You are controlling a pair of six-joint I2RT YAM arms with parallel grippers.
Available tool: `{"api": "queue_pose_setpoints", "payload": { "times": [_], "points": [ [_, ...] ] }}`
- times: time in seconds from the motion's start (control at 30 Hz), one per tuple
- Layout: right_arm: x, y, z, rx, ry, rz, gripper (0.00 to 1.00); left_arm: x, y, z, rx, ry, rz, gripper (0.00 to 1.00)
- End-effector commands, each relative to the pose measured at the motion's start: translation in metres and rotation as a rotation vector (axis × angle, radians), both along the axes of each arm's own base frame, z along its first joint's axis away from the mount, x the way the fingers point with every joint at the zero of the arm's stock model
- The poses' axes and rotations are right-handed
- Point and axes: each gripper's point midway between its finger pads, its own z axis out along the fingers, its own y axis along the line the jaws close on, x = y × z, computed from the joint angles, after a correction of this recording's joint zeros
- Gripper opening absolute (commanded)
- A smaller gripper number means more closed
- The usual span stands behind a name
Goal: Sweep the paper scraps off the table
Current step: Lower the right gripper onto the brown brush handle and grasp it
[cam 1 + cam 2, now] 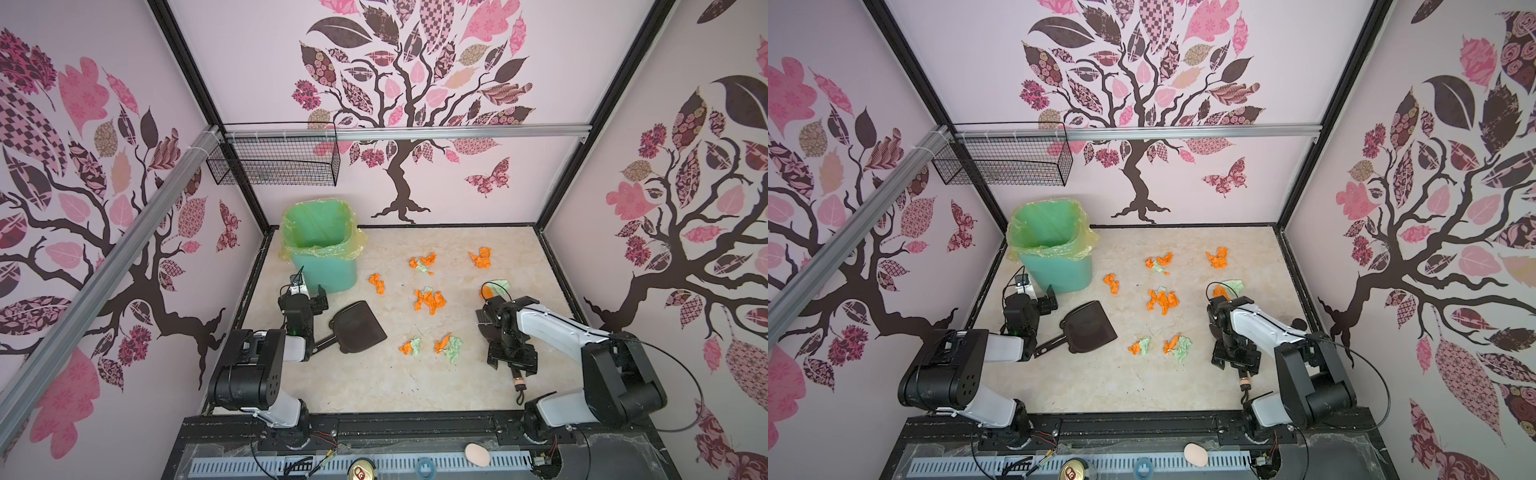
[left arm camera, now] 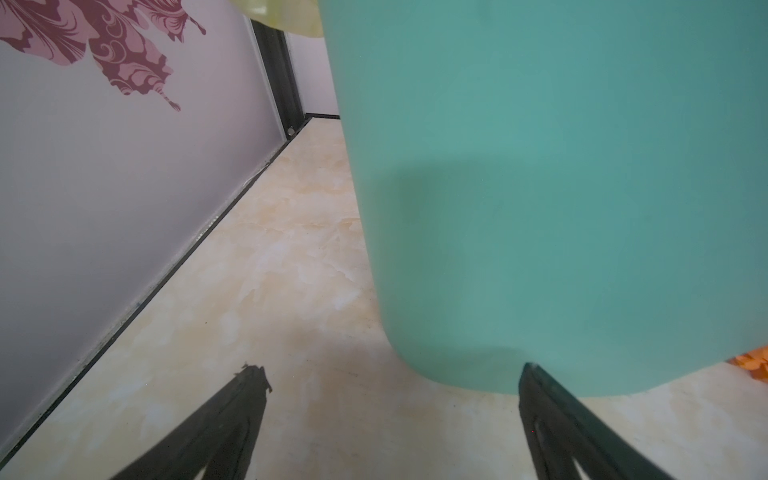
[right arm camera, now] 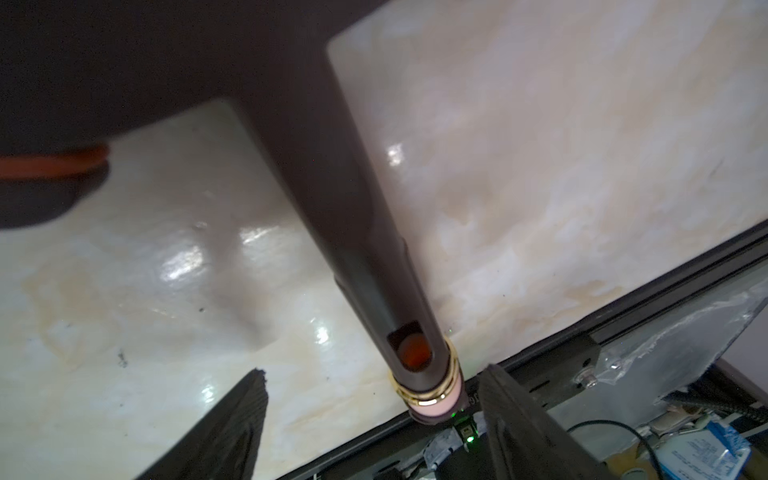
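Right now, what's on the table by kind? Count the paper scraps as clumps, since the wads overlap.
Paper scrap clumps: 7
Dustpan: 1
Brush: 1
Green bin: 1
Total: 10

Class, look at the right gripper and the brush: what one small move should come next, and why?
Probably close the right gripper on the brush handle. In the right wrist view its jaws stand open on either side of the handle without gripping it, and the paper scraps lie unswept on the table.
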Motion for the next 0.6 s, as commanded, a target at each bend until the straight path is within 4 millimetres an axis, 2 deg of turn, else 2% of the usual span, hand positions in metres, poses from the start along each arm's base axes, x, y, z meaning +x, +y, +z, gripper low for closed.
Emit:
{"api": "queue_pose_setpoints", "payload": {
  "times": [0.0,0.27,0.5,0.57],
  "points": [
    [0.003,0.006,-0.002,0.027,0.009,0.025,0.78,0.007,0.001,0.007,-0.004,-0.019,0.002,0.97],
    [-0.004,0.019,-0.018,0.092,0.089,0.055,0.58,0.007,0.001,0.007,-0.004,-0.02,0.002,0.97],
    [-0.005,0.027,-0.017,0.142,0.071,0.064,0.38,0.007,0.001,0.007,-0.005,-0.019,0.002,0.97],
    [-0.005,0.028,-0.015,0.154,0.059,0.066,0.37,0.007,0.001,0.007,-0.005,-0.019,0.003,0.97]
  ]
}}
